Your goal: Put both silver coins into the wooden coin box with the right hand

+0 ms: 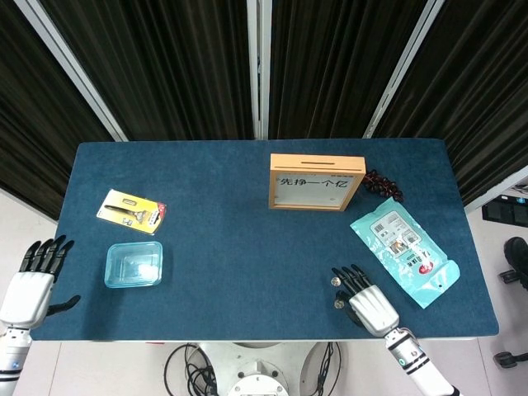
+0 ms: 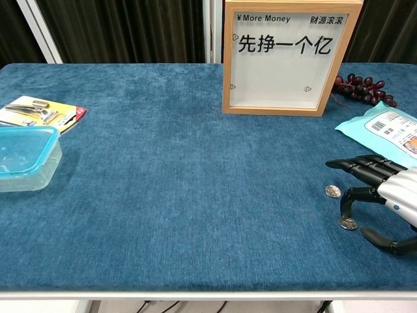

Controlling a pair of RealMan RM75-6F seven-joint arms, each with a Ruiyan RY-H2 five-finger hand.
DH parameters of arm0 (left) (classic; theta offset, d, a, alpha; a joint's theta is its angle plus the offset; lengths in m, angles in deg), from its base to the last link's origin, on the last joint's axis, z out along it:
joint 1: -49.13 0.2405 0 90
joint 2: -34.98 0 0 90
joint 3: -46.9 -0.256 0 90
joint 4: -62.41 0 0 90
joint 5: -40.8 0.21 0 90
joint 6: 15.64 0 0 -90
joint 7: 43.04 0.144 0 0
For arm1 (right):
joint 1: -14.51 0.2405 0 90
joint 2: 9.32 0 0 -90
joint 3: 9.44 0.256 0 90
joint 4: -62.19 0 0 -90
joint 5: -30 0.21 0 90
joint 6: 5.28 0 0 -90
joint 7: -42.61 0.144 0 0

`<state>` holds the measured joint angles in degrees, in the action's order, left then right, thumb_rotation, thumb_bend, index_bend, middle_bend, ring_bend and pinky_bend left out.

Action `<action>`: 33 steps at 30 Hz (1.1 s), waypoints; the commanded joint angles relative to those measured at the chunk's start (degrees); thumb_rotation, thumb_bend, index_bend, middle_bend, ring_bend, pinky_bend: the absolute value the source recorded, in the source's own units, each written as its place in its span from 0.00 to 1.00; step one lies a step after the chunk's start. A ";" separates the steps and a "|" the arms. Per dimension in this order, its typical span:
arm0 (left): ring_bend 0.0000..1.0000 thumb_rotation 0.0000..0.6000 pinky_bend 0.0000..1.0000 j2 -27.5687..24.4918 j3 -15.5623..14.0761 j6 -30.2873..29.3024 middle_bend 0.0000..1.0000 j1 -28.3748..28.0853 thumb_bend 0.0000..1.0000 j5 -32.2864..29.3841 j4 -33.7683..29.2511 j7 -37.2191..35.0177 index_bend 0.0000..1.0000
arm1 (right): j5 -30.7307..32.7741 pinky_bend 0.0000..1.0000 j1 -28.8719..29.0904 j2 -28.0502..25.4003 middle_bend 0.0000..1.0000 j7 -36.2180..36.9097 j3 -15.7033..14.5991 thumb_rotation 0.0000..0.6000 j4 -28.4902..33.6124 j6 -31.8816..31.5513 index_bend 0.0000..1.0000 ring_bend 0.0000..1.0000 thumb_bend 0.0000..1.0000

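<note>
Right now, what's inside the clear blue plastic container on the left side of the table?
Nothing shows inside the plastic container: through its clear walls the head view shows only its bare bottom. The chest view cuts off its left part, but the head view shows it whole.

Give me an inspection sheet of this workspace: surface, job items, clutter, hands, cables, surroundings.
Surface: blue cloth table, flat.
Job's things: wooden coin box upright at the far middle, slot on top; far coin and near coin lie flat on the cloth by the right hand, neither in the box.
Clutter: clear plastic container and yellow carded pack at left; dark grapes and teal packet at right.
Hands: right hand low over the coins, one fingertip at the near coin, holding nothing; left hand off the table edge, fingers apart, empty.
Cables: loose bundle on the floor under the near edge.
Surroundings: dark curtains behind.
</note>
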<state>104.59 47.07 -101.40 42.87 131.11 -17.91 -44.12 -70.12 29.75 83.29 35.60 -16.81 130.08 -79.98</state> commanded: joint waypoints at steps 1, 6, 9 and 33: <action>0.00 1.00 0.00 0.03 -0.03 0.08 0.00 -0.02 0.04 -0.03 0.25 -0.30 0.00 | 0.03 0.00 0.07 0.19 0.00 -0.20 0.06 1.00 -0.09 0.01 0.45 0.00 0.31; 0.00 1.00 0.00 0.14 -0.16 -0.05 0.00 0.18 0.04 -0.12 0.92 -1.16 0.00 | 0.12 0.00 0.40 0.33 0.00 -0.62 0.02 1.00 0.05 0.59 0.46 0.00 0.31; 0.00 1.00 0.00 0.17 -0.25 -0.23 0.00 0.36 0.04 -0.14 1.30 -1.64 0.00 | 0.17 0.00 0.56 0.39 0.00 -0.68 -0.07 1.00 0.17 0.91 0.46 0.00 0.31; 0.00 1.00 0.00 0.69 -0.37 -0.69 0.00 0.21 0.05 0.61 3.73 -5.56 0.00 | -0.27 0.00 0.50 1.85 0.02 -1.99 0.28 1.00 -1.84 -0.93 0.46 0.00 0.31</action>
<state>105.25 46.71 -102.10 43.09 131.70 -14.34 -49.48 -70.31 30.25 85.08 33.67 -16.51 128.34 -80.83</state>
